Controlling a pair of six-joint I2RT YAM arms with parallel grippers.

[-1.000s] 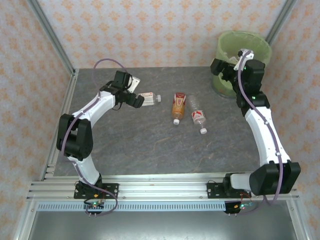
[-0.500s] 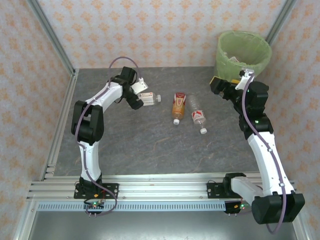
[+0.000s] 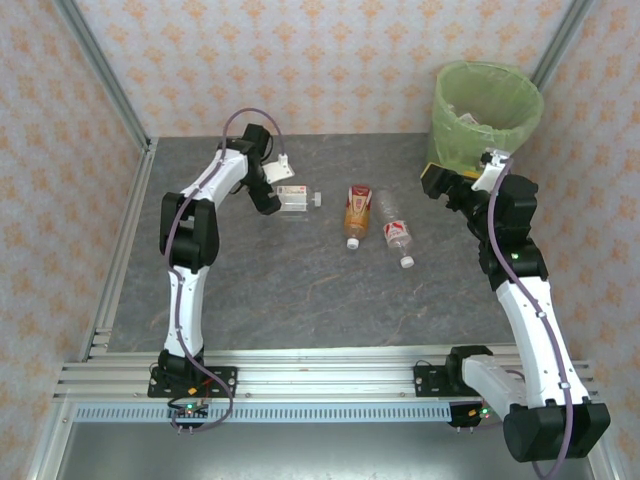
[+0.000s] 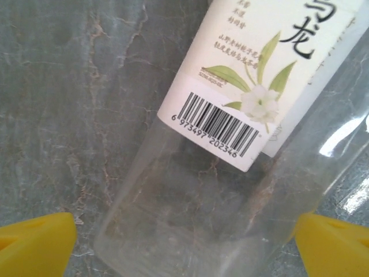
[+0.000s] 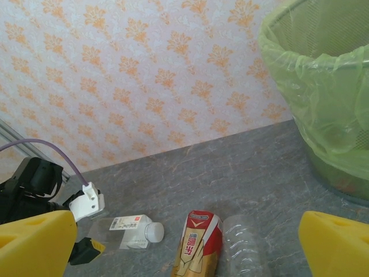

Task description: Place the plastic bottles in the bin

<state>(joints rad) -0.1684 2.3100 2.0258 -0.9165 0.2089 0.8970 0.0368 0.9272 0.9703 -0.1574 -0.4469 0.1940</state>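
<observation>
Straddling white-label bottle [image 4: 219, 208] with left gripper [image 4: 184, 245], jaws wide apart, lined up to pinch its body; right gripper [image 3: 440, 185] open and empty beside bin [image 3: 490, 85], free for orange-label bottle [image 3: 356, 212]

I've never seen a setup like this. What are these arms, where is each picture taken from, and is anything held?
Two white robot arms are bolted at the near edge of a table; each ends in a two-fingered hand with yellow fingertips. The wide picture looks down from above and behind them. The other two come from cameras on the wrists, looking past each hand's fingers. Three plastic bottles lie on the table: a white-labelled bottle, an orange-labelled bottle and a clear bottle with a red-and-white label. The bin, lined with a green bag, stands in the far right corner. The left hand is open, its fingers either side of the white-labelled bottle's base, not closed on it. The right hand is open and empty, beside the bin.
</observation>
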